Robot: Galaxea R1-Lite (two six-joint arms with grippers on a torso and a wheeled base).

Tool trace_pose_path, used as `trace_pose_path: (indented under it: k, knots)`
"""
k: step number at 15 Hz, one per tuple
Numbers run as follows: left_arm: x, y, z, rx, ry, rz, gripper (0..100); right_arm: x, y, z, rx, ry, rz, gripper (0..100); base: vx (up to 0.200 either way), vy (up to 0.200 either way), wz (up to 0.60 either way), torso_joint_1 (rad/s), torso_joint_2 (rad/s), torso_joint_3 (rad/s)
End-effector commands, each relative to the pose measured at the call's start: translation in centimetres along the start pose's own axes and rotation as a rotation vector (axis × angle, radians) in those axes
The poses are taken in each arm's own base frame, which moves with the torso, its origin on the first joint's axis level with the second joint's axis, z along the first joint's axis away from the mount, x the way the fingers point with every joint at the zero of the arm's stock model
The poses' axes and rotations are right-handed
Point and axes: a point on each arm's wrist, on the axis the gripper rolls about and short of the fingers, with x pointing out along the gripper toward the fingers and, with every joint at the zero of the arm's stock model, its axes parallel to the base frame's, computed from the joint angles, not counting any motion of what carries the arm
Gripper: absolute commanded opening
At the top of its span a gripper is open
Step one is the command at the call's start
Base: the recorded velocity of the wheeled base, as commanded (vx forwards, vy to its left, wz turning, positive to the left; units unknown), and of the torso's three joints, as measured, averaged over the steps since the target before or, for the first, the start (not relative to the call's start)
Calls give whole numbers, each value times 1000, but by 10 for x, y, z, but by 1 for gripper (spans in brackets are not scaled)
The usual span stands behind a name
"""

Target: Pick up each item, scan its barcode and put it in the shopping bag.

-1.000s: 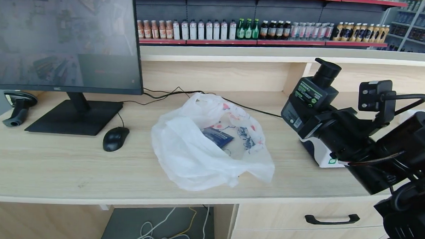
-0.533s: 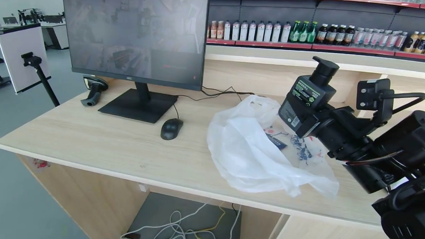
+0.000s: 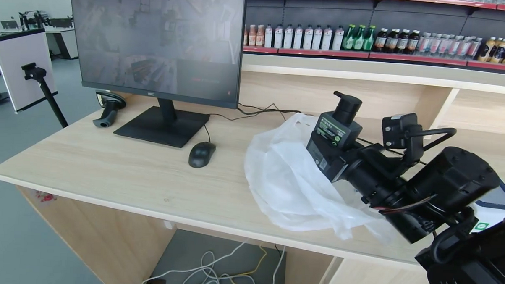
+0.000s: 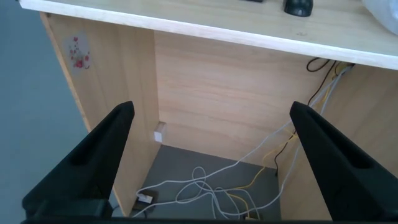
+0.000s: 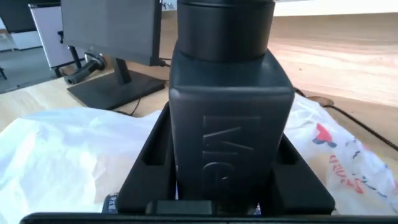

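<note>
My right gripper [image 3: 345, 162] is shut on a dark pump bottle [image 3: 333, 138] with a green label and a black pump head, held tilted just above the open mouth of the white plastic shopping bag [image 3: 293, 181] on the counter. In the right wrist view the bottle [image 5: 227, 118] stands between the fingers, with the bag [image 5: 68, 155] spread beneath it and a dark packet partly visible inside. My left gripper [image 4: 208, 158] hangs open below the counter's edge, facing the cavity under the desk with loose cables [image 4: 217, 186].
A monitor [image 3: 159, 42] on its stand, a black mouse [image 3: 201, 153] and a handheld scanner [image 3: 106, 113] sit on the counter's left part. A white scanner unit [image 3: 492, 205] stands at the right behind my arm. Shelves of drinks [image 3: 365, 38] line the back wall.
The head camera swung left in the first half second. Since then my right gripper has carried the pump bottle down and left, from above the counter to just over the bag's mouth.
</note>
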Motion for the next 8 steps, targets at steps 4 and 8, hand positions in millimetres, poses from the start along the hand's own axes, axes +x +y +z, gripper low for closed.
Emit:
trace_pose_path:
  k: [4,8]
  knots:
    - [0,0,0,-1,-1,0,100,-9,8,-12,14,59,26,0,0,0,0,0,0,0]
    - [0,0,0,1,-1,0,100,-26,22,-9,35,87,74,0,0,0,0,0,0,0]
